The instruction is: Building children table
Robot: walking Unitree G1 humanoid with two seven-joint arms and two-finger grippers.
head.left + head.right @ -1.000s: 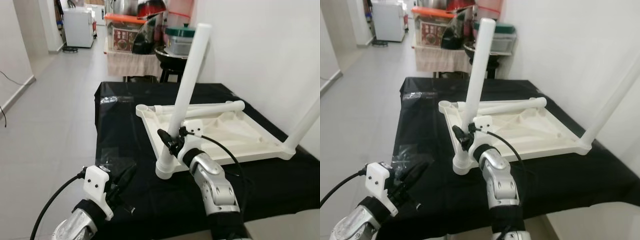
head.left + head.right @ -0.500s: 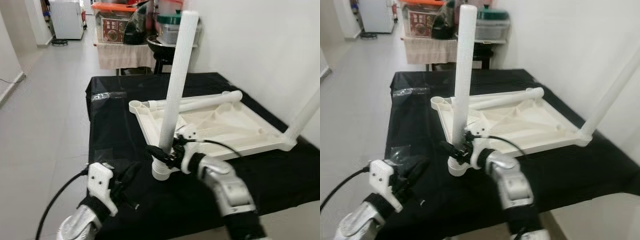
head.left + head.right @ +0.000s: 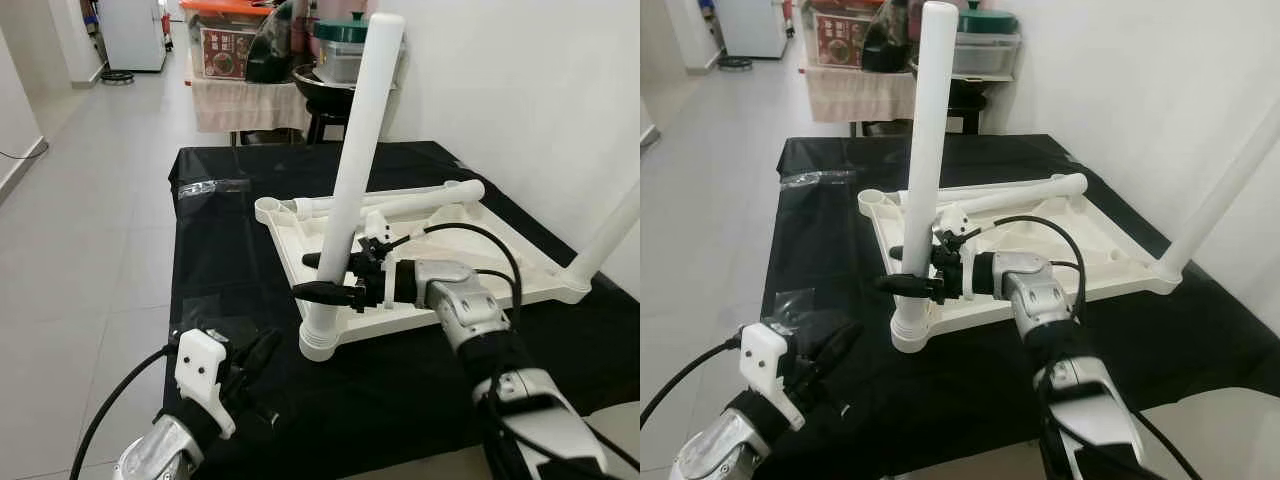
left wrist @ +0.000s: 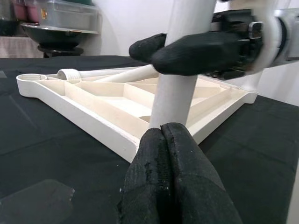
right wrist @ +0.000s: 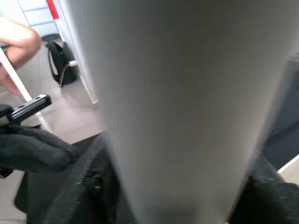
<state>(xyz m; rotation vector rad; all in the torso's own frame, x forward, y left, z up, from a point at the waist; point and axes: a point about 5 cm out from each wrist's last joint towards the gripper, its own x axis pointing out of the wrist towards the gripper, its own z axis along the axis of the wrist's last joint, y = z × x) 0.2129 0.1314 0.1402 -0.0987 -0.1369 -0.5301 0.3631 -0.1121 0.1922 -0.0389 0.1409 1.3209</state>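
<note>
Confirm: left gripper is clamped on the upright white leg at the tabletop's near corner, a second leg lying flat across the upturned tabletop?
Wrong arm. The right gripper clamps the upright white leg, as the left eye view shows; the left gripper sits shut, low over the black cloth. The rest holds: the second leg lies flat across the upturned tabletop.

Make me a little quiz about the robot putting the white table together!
1. True or false: the right hand is clamped around the upright white leg.
2. Where does the spare leg lie? A) on the floor B) across the upside-down tabletop C) in the left hand
3. Fill in: the left hand hovers low over the ___ cloth, its fingers closed on nothing.

Key: 1 true; 2 B; 3 black.
</note>
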